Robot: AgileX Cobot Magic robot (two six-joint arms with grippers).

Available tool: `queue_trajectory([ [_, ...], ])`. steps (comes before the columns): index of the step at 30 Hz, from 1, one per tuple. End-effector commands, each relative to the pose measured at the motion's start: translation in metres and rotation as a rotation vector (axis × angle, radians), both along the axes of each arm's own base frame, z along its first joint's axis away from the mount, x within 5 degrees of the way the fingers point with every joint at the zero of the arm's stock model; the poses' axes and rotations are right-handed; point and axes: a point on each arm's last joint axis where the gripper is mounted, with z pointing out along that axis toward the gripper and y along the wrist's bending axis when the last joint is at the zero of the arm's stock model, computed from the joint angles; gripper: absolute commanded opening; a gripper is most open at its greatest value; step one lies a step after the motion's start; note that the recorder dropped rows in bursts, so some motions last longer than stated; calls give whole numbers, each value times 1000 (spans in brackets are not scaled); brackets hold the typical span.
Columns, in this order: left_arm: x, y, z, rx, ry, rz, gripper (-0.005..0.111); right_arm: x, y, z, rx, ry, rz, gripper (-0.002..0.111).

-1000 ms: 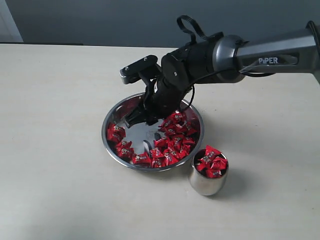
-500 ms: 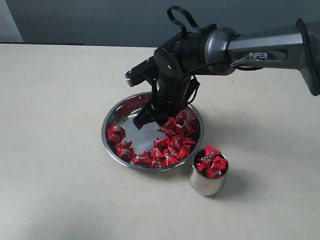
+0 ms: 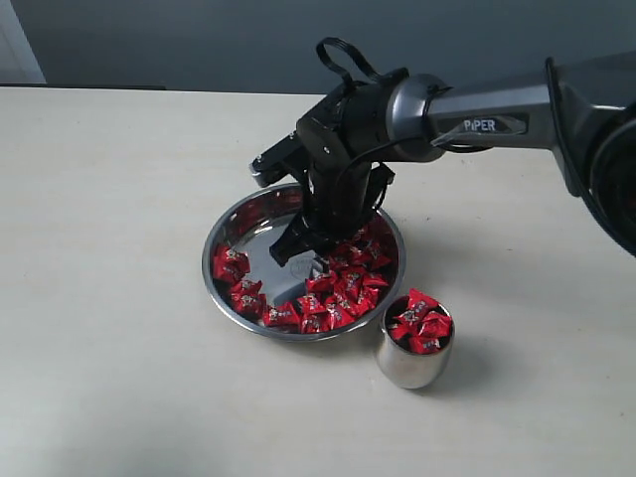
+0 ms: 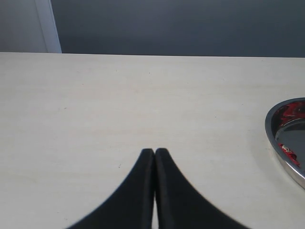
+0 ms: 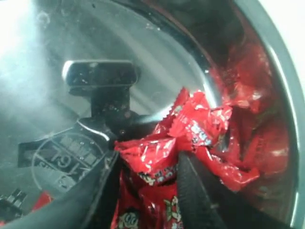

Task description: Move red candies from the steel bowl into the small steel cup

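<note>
Right arm (image 3: pixel 477 109) angled down, right fingers (image 5: pixel 97 200) apart; left fingers (image 4: pixel 138 191) together.

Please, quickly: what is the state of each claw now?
Left claw: closed, holding nothing.
Right claw: open, down in the steel bowl, red candies between its jaws.

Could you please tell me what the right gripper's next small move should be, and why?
Probably close the right gripper. Its jaws stand open down inside the steel bowl, with red candies bunched between them, so a grip looks ready. The small steel cup beside the bowl is already filled past its rim, so a small pinch seems wisest.
</note>
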Motion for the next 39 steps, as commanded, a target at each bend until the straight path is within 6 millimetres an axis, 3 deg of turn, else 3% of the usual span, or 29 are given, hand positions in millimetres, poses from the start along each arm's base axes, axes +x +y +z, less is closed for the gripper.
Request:
queue_trajectory([
  [1,0,0,0,-2,-6,-5,0,5,-1,-2,-6,-25,10,39],
  [5,0,0,0,-2,-6,-5,0,7,1,-2,12,-45,16,38],
  [7,0,0,0,-2,-6,-5,0,7,1,-1,15,-48,17,23],
  [8,0,0,0,-2,-6,-5,0,7,1,-1,15,-48,17,5],
  [9,0,0,0,-2,-6,-5,0,7,1,-1,15,-48,17,-1],
  [13,0,0,0,-2,-6,-5,0,6,3,4,39,-58,14,0],
  [19,0,0,0,-2,-6,-5,0,3,13,58,268,-144,-7,0],
  [25,0,0,0,-2,-6,-5,0,-13,-2,108,254,-139,-15,0],
  [32,0,0,0,-2,-6,-5,0,-56,-28,151,376,-158,-11,0],
  [39,0,0,0,-2,-6,-5,0,-114,-76,139,375,-157,-22,0],
])
